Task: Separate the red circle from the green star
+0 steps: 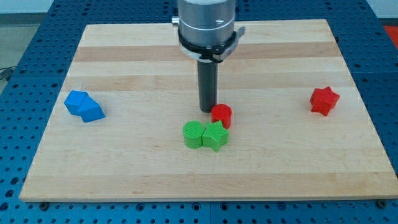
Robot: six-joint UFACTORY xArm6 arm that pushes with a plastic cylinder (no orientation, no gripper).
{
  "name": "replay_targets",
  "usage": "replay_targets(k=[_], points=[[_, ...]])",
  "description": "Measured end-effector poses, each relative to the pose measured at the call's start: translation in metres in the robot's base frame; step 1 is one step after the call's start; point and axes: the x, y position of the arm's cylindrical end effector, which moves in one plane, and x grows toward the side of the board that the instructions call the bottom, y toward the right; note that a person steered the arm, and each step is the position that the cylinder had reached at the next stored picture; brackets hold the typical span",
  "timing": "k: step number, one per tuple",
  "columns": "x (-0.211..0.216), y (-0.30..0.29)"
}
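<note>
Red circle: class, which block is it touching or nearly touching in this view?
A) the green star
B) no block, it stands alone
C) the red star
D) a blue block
A: the red circle sits right against the upper edge of the green star, with my tip just at its left; the blue blocks and the red star lie far off to either side.

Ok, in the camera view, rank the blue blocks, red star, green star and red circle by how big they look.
1. Blue blocks, green star and red star: look alike, so I won't rank them.
2. Red circle, smallest, beside my tip.
</note>
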Motion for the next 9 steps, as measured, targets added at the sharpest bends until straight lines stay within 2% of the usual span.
replay_targets(k=[2,3,4,5,7,9], points=[[0.008,0.020],[0.001,0.002],[0.015,-0.007],[0.042,0.009],[0.046,0.113],[0.047,0.127]])
